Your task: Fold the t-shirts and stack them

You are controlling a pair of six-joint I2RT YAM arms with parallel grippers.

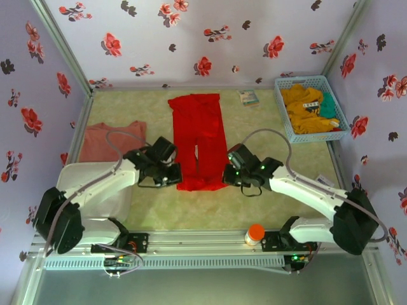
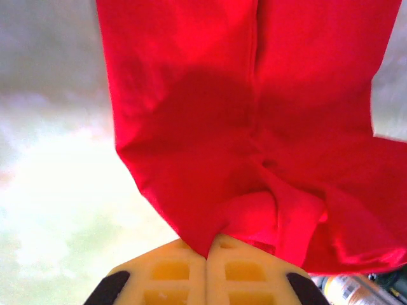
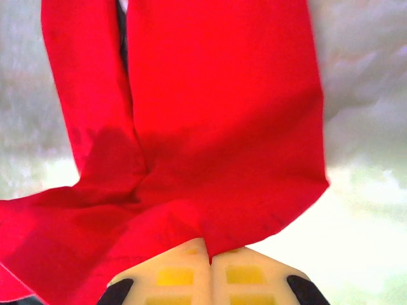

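Cloth fills the middle of the tabletop point(image 1: 273, 206): the red t-shirt point(image 1: 198, 136) lies as a long narrow strip with both sides folded in toward its centre line, running from the far edge toward the arms. The two folded halves meet along a seam-like line down the middle, where a sliver of white shows. The left arm point(image 1: 95, 190) reaches in from the near left, and the left jaws are pressed together on the near left corner of the red t-shirt. In the left wrist view the yellow pads meet with the bunched red fabric point(image 2: 254, 114) pinched between their tips. The right arm point(image 1: 305, 190) mirrors it from the near right, and the right jaws are clamped on the near right corner, the red fabric point(image 3: 216, 114) caught between pads that touch. The pink t-shirt point(image 1: 111, 141) lies flat at the left edge of the tabletop, well apart from the red one and just beyond a white tray point(image 1: 76, 178). A blue basket point(image 1: 305, 79) at the far right corner holds yellow cloth point(image 1: 304, 108), a small packet point(image 1: 248, 97) lies beside it, and an orange-capped bottle point(image 1: 254, 234) stands at the near rail between the arm bases.
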